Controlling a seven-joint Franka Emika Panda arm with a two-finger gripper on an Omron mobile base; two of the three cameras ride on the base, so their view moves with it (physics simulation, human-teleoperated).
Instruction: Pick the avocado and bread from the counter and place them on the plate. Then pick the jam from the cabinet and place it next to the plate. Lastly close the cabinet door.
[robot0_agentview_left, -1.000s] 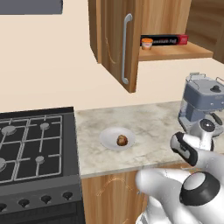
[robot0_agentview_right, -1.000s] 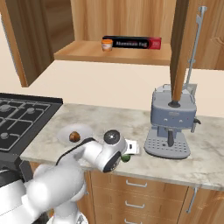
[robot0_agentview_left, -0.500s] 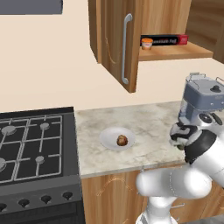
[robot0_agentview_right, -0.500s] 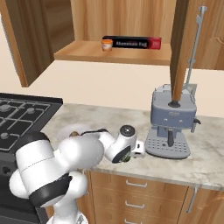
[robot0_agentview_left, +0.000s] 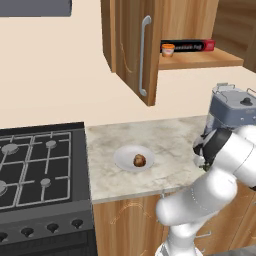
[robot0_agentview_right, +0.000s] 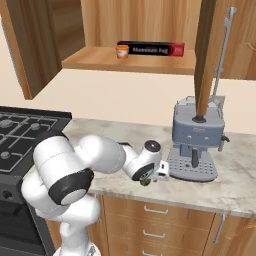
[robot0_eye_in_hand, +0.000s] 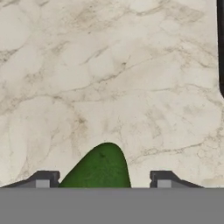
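Low over the marbled desk (robot0_agentview_left: 165, 135), beside the grey coffee machine (robot0_agentview_right: 196, 142): the pincer (robot0_eye_in_hand: 103, 177), its 2 dark fingertips (robot0_eye_in_hand: 43, 178) standing either side of the dark green avocado (robot0_eye_in_hand: 101, 168). Clear gaps between each tip and the green lump in the hand view, so not clenched on it; whether mid-closing or simply parked apart, cannot tell. Avocado lying on the stone, seen as a dark green spot under the wrist in the right base view (robot0_agentview_right: 145, 182).

Further left on the desk, near the black gas stove (robot0_agentview_left: 37, 170): the white plate (robot0_agentview_left: 125, 161), carrying the brown bread (robot0_agentview_left: 139, 160) roughly at its middle. Well apart from the avocado.

Up on the wall, the wooden cabinet (robot0_agentview_left: 130, 45) with its door swung open, silver bar handle (robot0_agentview_left: 143, 55) facing the room. On the inner shelf: the small orange jam (robot0_agentview_right: 122, 51) at the left end of a long black-and-red box (robot0_agentview_right: 155, 49), just beside it, possibly touching.

White arm bent across the desk edge, above the drawers of the base cabinets (robot0_agentview_right: 165, 220).
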